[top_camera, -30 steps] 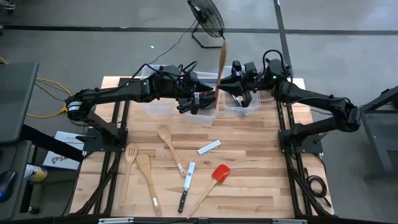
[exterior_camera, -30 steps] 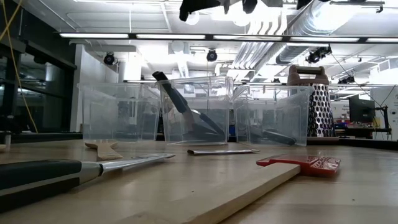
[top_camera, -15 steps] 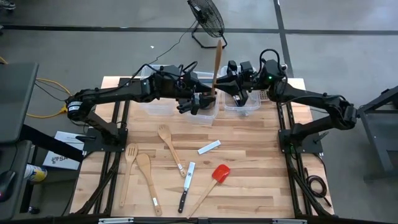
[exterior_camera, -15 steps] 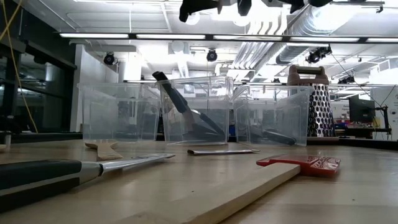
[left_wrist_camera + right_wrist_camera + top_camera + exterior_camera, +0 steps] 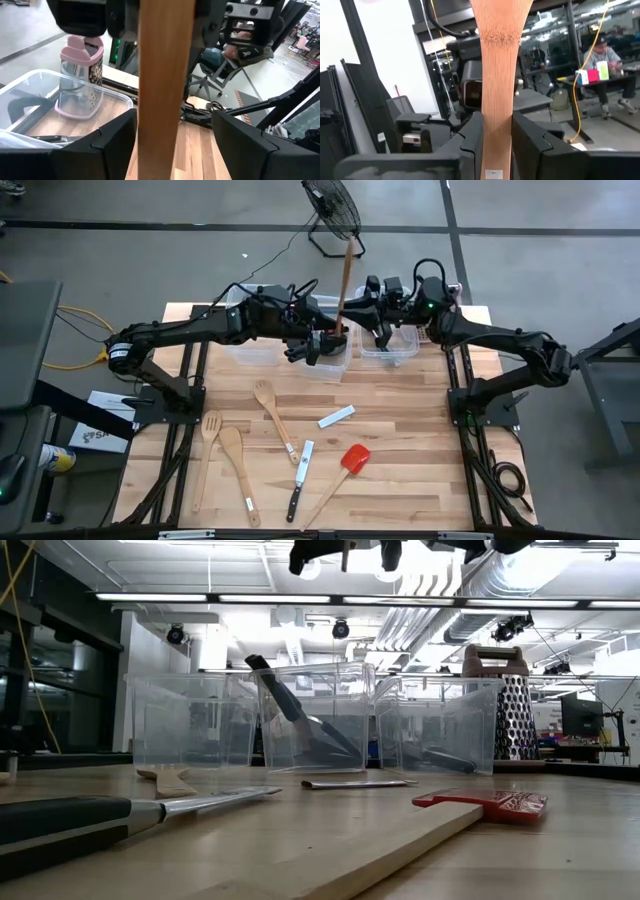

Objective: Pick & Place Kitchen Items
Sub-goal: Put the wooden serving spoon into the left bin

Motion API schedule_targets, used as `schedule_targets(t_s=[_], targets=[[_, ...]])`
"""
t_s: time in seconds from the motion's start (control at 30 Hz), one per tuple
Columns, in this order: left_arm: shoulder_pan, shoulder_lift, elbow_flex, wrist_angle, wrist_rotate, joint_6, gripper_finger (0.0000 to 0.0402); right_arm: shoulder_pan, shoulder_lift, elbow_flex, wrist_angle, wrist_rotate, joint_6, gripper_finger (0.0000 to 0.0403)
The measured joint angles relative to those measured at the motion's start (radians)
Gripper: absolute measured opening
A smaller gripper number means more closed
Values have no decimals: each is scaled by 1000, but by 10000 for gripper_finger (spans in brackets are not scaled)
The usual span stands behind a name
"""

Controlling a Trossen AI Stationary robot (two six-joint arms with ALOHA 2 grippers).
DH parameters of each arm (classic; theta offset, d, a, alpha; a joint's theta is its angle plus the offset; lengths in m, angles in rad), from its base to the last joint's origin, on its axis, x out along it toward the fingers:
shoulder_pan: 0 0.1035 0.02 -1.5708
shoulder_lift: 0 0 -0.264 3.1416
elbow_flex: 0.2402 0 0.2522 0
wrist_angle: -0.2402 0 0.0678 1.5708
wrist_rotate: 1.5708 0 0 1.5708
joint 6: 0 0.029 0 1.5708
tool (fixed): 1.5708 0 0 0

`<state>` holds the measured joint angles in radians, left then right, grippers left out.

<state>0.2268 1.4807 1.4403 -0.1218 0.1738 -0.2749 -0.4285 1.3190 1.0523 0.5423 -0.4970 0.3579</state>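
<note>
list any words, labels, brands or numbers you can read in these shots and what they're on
"S", with the next letters cut off by the table frame: on the white box on the floor left of the table, high view.
Small white sticker low on the wooden utensil held in the right gripper: too small to read.
Boxes on the desk by the seated person, right wrist view: too blurred to read.
Nothing else is legible.

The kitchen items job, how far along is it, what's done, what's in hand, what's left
Done: a black-handled knife already leans in the middle bin. In hand: the right gripper is shut on a wooden utensil held upright above the bins, with the left gripper open beside it. Left: three wooden utensils, the red spatula and two knives lie on the table.
</note>
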Motion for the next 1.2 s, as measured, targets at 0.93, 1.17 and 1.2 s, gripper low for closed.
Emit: schedule_targets(t_s=[0.93,1.17,1.2], targets=[[0,-1,0,-64,-1,27,95,3,-1,-1,-20,-29,17,143],[2,-28,0,-156,-97,9,95,-8,-33,-1,-104,-29,36,234],[2,-38,0,-182,-122,9,95,-12,-37,-1,-120,-29,36,237]])
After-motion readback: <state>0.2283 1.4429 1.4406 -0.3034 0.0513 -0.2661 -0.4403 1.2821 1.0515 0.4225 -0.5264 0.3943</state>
